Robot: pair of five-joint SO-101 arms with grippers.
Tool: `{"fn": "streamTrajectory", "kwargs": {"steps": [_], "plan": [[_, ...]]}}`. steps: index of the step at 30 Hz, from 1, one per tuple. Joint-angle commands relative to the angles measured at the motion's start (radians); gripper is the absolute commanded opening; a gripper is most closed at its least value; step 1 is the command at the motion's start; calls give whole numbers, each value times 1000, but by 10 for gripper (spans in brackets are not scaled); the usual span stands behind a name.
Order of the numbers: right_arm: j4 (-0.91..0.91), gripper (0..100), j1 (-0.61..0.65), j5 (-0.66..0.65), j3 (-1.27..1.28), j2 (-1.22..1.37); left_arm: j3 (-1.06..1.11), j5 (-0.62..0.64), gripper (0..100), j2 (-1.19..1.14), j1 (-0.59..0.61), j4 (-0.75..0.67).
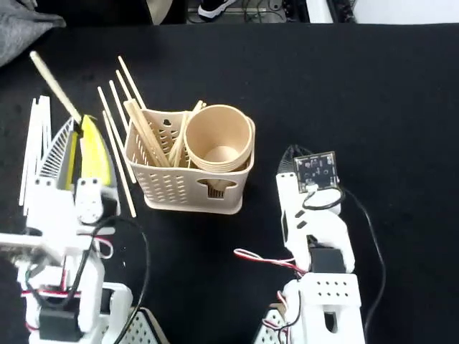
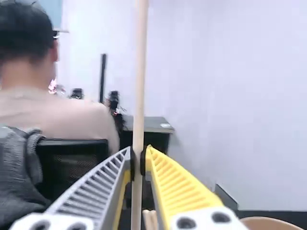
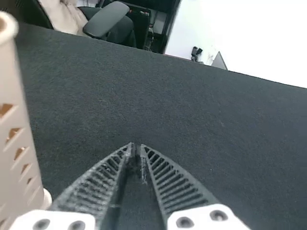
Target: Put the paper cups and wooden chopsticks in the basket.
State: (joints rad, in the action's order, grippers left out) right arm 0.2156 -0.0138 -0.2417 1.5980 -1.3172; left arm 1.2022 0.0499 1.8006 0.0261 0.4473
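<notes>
Left gripper (image 1: 77,123), yellow and grey, is clamped on one pale wooden chopstick (image 1: 54,79). In the left wrist view the stick (image 2: 140,72) runs straight up between the ribbed fingers (image 2: 160,167). From above, its long axis slants away from the gripper toward the far left corner, pointing away from the cream perforated plastic basket (image 1: 172,190).

That basket sits just to the right of this gripper, on the black cloth surface (image 1: 373,107). It already holds a stack of tan paper cups (image 1: 219,154) and several chopsticks leaning in its left half. More loose wooden chopsticks (image 1: 118,154) lie on the surface between the gripper and the basket wall.

Right gripper (image 3: 135,148), black, is pinched closed on nothing, low over bare cloth beside the basket's other side.

My read: the held stick must swing right and tip in.
</notes>
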Motion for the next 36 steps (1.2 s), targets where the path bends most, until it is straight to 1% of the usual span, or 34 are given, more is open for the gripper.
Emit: {"fn": "streamTrajectory", "kwargs": {"steps": [1, 5, 8, 11, 13, 16, 18, 27, 36], "plan": [[-8, 11, 5, -5, -24, -2, -12, 14, 29, -28, -77, -40], [2, 11, 66, -3, -15, -2, -94, 14, 29, -44, -116, -40], [-2, 11, 58, -3, 61, -2, -159, 14, 29, -41, -117, -35], [18, 11, 38, 3, 99, -2, -179, 15, 29, -46, -117, -34], [69, 11, 6, 5, 82, -13, -159, 20, 29, -48, -119, -34], [144, 11, -11, 6, 81, -68, -120, 98, 29, -40, -116, -32], [222, 11, -11, 6, 81, -131, -108, 124, 29, -40, -110, -32], [626, 11, -6, 5, 85, -572, -94, 133, 29, -40, -117, -32], [608, 11, -11, 5, 88, -539, -71, 135, 29, -46, -120, -40]]}}
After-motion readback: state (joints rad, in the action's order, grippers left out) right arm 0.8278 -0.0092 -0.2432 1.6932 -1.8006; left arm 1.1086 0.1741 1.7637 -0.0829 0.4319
